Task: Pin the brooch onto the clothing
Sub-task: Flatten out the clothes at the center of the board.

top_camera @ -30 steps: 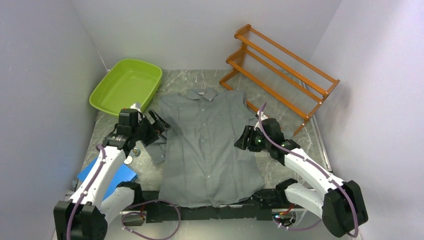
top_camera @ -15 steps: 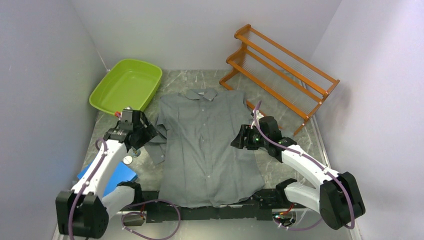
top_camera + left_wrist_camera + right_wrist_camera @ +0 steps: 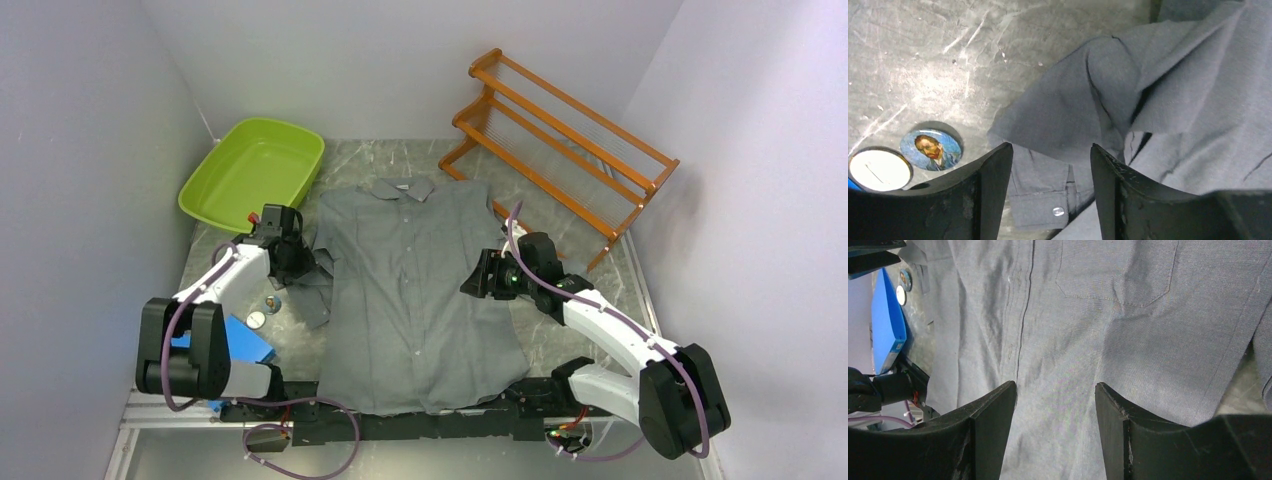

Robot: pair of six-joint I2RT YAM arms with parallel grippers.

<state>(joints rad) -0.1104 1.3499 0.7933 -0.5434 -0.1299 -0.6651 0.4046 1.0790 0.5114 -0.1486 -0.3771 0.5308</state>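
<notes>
The clothing [image 3: 420, 290], a dark-grey button-up shirt, lies flat in the middle of the table, collar at the far side. The brooch [image 3: 931, 149], a round blue badge with a painted portrait, rests on the table [image 3: 590, 240] just left of the shirt's left sleeve [image 3: 1068, 120]; from above the brooch [image 3: 272, 303] is a small dot. My left gripper [image 3: 1050, 147] hangs open over the sleeve's buttoned cuff, nothing between its fingers; from above it [image 3: 305, 262] is at the sleeve. My right gripper [image 3: 1055, 385] is open just above the shirt front, below the chest pocket [image 3: 1118, 275].
A white round disc [image 3: 879, 169] lies beside the brooch. A blue flat box [image 3: 240, 345] sits at the near left. A green tub [image 3: 250, 170] stands at the far left, an orange wooden rack [image 3: 560, 140] at the far right.
My left arm has drawn in a little toward its base and come down over the sleeve, its jaws narrowing. The right gripper shifted slightly left over the shirt, then held still.
</notes>
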